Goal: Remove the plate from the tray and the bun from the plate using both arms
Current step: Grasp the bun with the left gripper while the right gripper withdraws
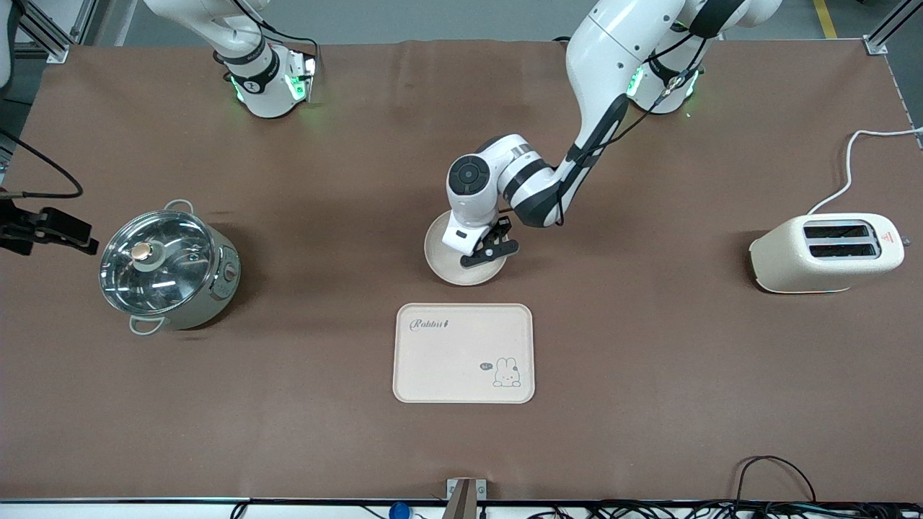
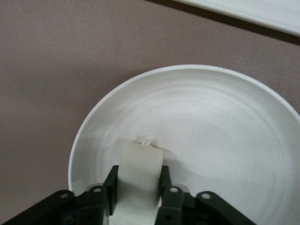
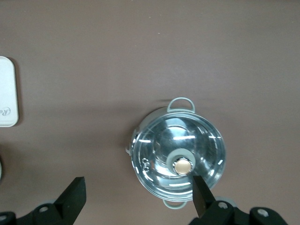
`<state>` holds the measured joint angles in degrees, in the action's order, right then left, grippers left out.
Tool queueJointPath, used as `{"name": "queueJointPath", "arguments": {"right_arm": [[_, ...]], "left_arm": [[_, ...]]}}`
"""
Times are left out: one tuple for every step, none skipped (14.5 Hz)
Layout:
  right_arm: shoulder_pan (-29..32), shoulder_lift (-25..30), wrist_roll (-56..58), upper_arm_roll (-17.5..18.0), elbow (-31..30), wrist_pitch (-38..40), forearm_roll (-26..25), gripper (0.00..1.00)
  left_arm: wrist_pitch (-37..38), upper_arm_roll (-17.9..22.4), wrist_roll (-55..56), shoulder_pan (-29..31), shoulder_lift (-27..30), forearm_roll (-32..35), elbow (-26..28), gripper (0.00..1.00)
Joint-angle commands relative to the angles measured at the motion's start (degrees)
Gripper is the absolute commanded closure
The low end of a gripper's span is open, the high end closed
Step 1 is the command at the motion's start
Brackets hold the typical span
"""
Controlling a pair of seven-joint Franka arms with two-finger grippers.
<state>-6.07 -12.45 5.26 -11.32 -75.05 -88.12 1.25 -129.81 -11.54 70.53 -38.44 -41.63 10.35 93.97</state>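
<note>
Round cream-white plate [image 1: 465, 254]: frame centre, on brown bench, just above the bare cream "Rabbit" tray [image 1: 464, 352].
Pale cylindrical bun [image 2: 138, 180]: on plate, clamped by left tool [image 2: 138, 187].
Right tool [image 3: 138, 197]: apart, moving high beside steel pot [image 3: 178, 157].
Advice: lift straight up, plate undisturbed.

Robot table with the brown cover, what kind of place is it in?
Probably a robot lab staged like a kitchen: two white jointed arms bolted to a brown-covered table, with a cream two-slot toaster and a glass-lidded steel pot.
</note>
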Motion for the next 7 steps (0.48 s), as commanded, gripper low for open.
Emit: {"name": "queueJointPath", "arguments": {"right_arm": [[-0.43, 1.72, 2.12, -0.63, 0.16, 0.93, -1.77, 0.0], [-0.7, 2.42, 2.12, -1.68, 0.34, 0.93, -1.69, 0.0], [-0.61, 2.6, 2.12, -2.3, 0.69, 1.02, -1.34, 0.0], [-0.18, 2.95, 2.12, -2.3, 1.22, 1.19, -1.07, 0.0], [-0.08, 3.39, 2.04, -2.39, 1.31, 2.24, -1.16, 0.0], [-0.17, 3.74, 1.6, -2.56, 1.31, 3.29, -1.16, 0.0], [-0.26, 4.61, 1.16, -3.0, 1.22, 4.35, -0.98, 0.0]], "left_arm": [[-0.98, 0.2, 1.19, 0.03, 0.4, 0.46, 0.16, 0.79], [-0.89, 0.2, 1.37, 0.29, 0.58, 0.37, -0.1, 0.81], [-0.71, 0.2, 1.46, 0.55, 1.45, 0.46, -0.37, 0.82], [-0.1, 0.2, 1.46, 0.73, 3.12, 0.28, -0.46, 0.82], [1.82, 0.29, 1.28, 1.34, 5.39, 0.28, -0.46, 0.82], [4.36, 0.29, 0.76, 2.83, 7.24, 0.37, -0.46, 0.83], [6.47, 0.29, 0.32, 4.58, 9.18, 0.54, -0.54, 0.83]]}}
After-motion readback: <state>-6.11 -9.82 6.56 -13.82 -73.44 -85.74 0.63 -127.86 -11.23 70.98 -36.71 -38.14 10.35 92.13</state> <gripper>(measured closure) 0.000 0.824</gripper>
